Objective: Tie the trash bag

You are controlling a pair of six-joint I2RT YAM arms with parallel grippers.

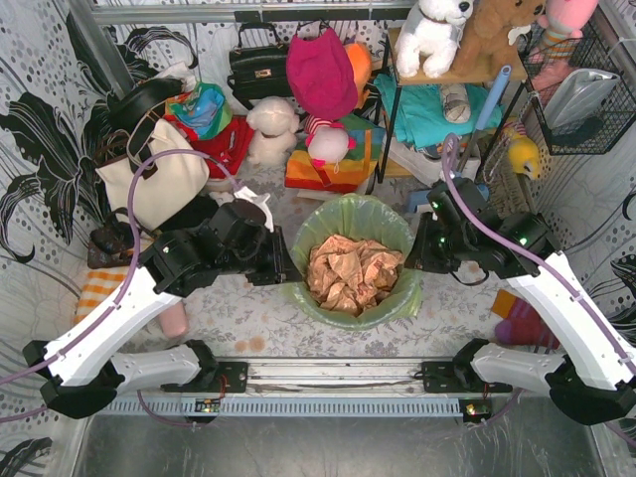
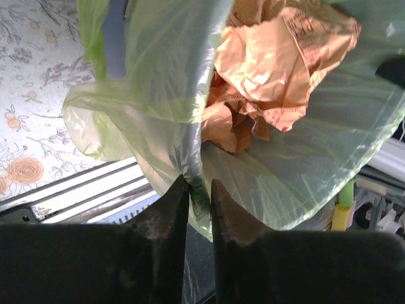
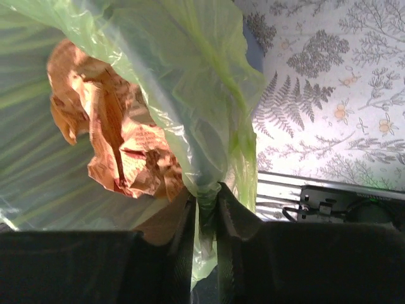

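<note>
The trash bag [image 1: 388, 221] is thin light-green plastic, open at the top in the middle of the table, with crumpled brown paper [image 1: 350, 271] inside. My left gripper [image 1: 282, 266] is at the bag's left rim. In the left wrist view it [image 2: 200, 188] is shut on a pinched fold of the bag [image 2: 316, 158]. My right gripper [image 1: 417, 260] is at the bag's right rim. In the right wrist view it [image 3: 205, 195] is shut on a gathered fold of the bag [image 3: 190, 76]. Brown paper [image 3: 120, 139] shows through the plastic.
A cream tote bag with dark straps [image 1: 159, 179] stands at the back left. Soft toys and a pink hat [image 1: 320, 75] crowd the back. A shelf [image 1: 447, 89] and a wire basket [image 1: 581, 89] are at the back right. A metal rail [image 1: 338, 373] runs along the near edge.
</note>
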